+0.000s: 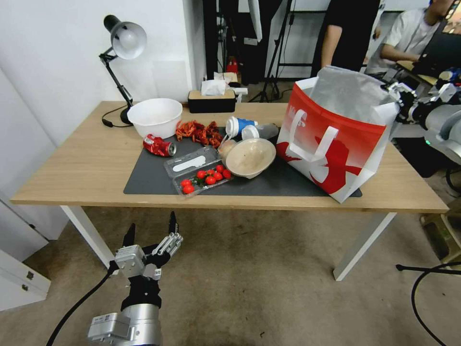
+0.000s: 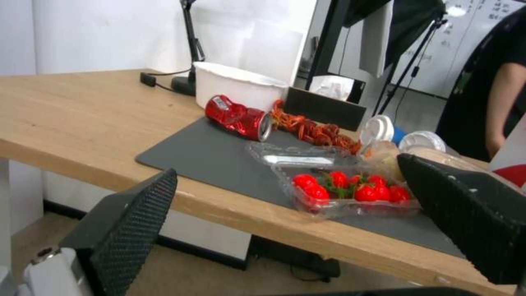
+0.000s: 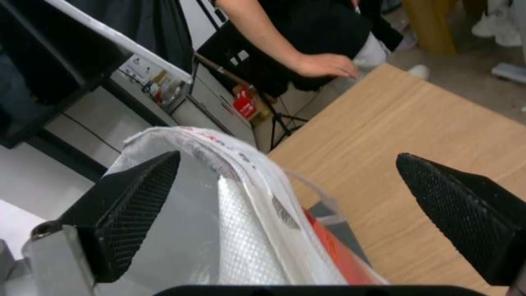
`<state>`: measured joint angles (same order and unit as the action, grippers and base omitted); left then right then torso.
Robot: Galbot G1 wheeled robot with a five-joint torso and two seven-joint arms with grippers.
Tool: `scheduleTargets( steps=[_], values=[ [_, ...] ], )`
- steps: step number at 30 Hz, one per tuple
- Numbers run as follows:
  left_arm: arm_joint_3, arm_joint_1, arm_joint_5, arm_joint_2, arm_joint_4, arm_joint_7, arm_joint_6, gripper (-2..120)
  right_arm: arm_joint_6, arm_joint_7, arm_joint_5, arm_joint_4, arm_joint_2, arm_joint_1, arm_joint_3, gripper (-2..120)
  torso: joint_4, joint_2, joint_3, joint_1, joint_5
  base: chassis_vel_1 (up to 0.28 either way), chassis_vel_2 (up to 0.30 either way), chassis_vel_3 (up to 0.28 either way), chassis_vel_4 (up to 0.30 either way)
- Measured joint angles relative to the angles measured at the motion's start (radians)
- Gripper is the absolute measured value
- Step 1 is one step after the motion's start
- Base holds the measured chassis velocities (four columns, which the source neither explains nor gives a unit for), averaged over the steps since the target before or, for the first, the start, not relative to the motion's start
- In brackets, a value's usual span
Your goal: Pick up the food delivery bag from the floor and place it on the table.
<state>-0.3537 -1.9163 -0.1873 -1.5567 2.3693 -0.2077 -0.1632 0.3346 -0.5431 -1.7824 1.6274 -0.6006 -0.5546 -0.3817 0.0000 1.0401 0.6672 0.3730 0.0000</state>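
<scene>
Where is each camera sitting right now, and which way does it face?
Head: up high, looking down at the table, the bag standing on it; left gripper in front of the table, above tabletop height.
Left wrist: in front of the table edge, facing the tomato box and can between its open fingers.
Right wrist: above the bag rim, facing down along it, fingers apart.
Shared: the bag and tabletop.

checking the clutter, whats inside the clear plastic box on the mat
Inside the clear plastic box on the table lie small red tomatoes with green stems, clustered in the lower half. The hinged lid stands open, bearing a white label. Anything beneath the tomatoes is hidden.
</scene>
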Motion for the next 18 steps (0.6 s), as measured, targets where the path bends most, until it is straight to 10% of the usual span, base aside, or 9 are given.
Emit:
scheduleTargets(
  steps=[18],
  values=[
    [0.0, 0.0, 0.0, 0.001, -0.004, -0.001, -0.009, 100, -0.102, 0.147, 0.234, -0.022, 0.004, -0.018, 0.03, 100, 0.0, 0.0, 0.0, 0.0, -0.0001, 0.0, 0.0, 0.0, 0.0]
  ],
)
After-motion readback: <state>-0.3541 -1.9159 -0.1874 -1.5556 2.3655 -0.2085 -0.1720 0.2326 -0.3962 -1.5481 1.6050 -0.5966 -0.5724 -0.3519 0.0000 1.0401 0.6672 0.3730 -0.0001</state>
